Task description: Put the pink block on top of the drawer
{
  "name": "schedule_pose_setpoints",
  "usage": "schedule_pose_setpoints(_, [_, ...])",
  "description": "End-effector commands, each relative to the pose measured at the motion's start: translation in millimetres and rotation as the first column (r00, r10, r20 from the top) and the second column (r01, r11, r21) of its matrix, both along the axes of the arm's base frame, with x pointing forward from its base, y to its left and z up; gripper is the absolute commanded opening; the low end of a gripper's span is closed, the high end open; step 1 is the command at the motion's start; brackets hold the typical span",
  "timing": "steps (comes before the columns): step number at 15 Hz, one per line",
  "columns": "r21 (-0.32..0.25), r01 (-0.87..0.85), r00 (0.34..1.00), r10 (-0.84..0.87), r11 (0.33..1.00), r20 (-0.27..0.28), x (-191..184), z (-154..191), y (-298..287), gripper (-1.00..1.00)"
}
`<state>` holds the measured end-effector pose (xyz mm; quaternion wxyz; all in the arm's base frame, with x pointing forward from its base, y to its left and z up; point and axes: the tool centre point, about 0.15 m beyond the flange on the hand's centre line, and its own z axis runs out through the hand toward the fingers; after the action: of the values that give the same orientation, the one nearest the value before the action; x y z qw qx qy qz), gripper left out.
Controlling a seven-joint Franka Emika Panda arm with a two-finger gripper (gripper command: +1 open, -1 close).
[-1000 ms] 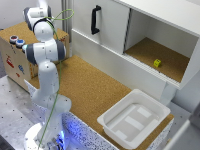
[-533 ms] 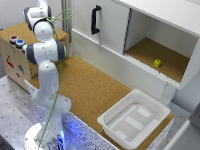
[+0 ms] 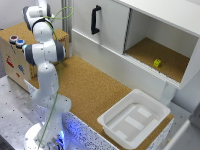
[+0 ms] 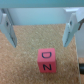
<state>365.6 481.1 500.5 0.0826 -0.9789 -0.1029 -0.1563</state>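
Wrist view: pincer [image 4: 39, 30] with fingers [image 4: 8, 29] spread wide apart, holding nothing, above the cork surface [image 4: 22, 57]. The pink block [image 4: 46, 60] lies on the cork below and between the fingers, untouched, black letters on its upper face. Exterior view: arm [image 3: 44, 50] reaches over the wooden drawer box [image 3: 12, 52] at the exterior view's left; block not visible there. White tub [image 3: 134, 119] sits on the counter [image 3: 92, 90]; small yellow cube [image 3: 157, 63] in the open cabinet [image 3: 150, 35].

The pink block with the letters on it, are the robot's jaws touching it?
Apart. In the wrist view the pink block lies on the cork surface, with bare cork showing between it and both fingers of the open gripper.
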Motion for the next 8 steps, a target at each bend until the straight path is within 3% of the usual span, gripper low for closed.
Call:
schedule_pose_setpoints(1, [-0.058, -0.204, 0.969, 0.210, 0.977, 0.131, -14.0, 51.8, 5.6, 1.00])
schedule_pose_setpoints(2, [-0.128, -0.312, 0.927, 0.331, 0.941, 0.177, -21.0, 65.1, 3.6, 1.00])
schedule_pose_setpoints(4, [-0.225, -0.490, 0.824, 0.532, 0.842, 0.194, -44.7, 72.8, -7.7, 1.00])
schedule_pose_setpoints(5, [-0.218, -0.565, 0.782, 0.601, 0.796, 0.164, -59.5, 69.1, -15.7, 1.00])
schedule_pose_setpoints(7, [-0.124, -0.656, 0.742, 0.666, 0.744, 0.078, -86.2, 56.9, -36.1, 1.00])
schedule_pose_setpoints(8, [-0.115, -0.699, 0.708, 0.706, 0.706, 0.028, -99.6, 49.0, -48.6, 1.00])
